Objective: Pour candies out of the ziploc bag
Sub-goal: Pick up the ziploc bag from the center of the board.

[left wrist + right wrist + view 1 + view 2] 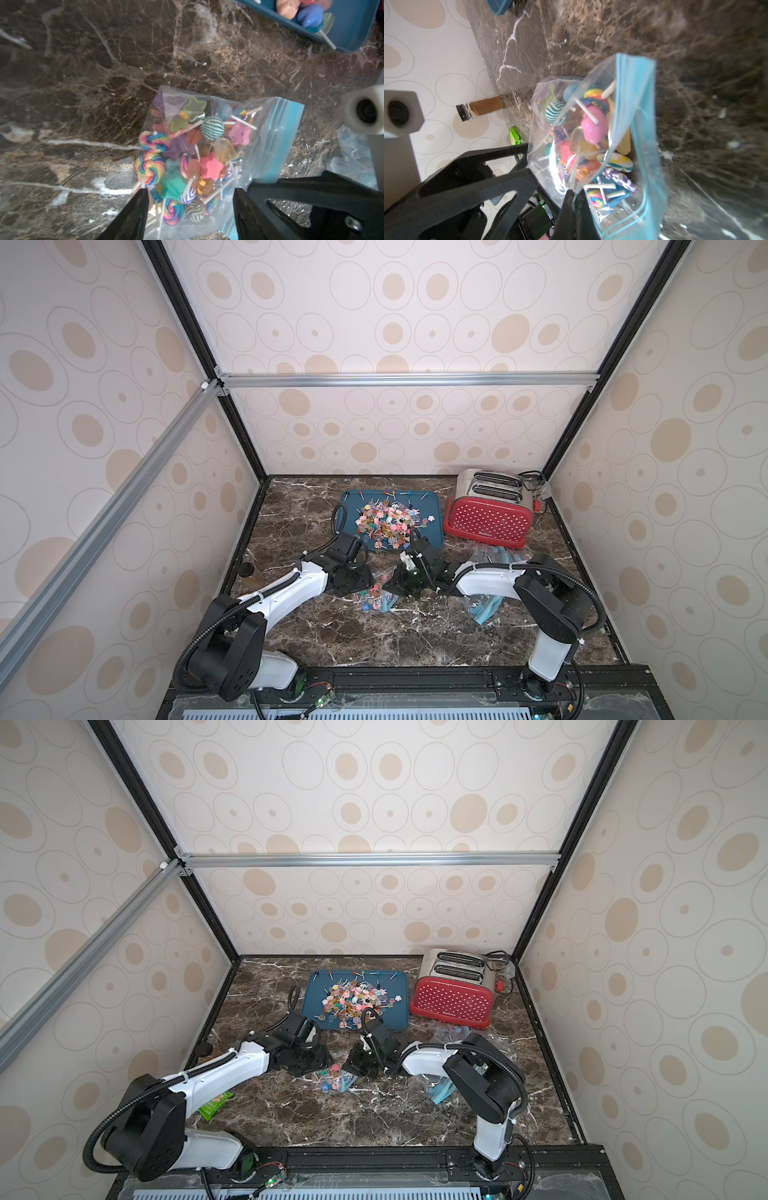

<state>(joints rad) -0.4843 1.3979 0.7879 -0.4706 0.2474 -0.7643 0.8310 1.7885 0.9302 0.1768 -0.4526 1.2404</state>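
The ziploc bag (pixel 376 593) sits on the marble table (pixel 353 639) between the two arms, just near of the blue tray (pixel 353 499), with candies (pixel 209 166) packed inside. The right gripper (pixel 574 193) is pressed together, pinching the bag's clear film beside its blue zip strip. The left gripper (pixel 190 192) is spread above the candy-filled end, holding nothing.

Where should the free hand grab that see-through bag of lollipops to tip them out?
Probably the closed edge of the clear plastic zip bag, opposite its blue zip strip, from above, as it lies on the brown marble table. The right hand is shut on film by the strip; the open left hand hovers over the colourful lollipops. Lifting that edge should slide them out.
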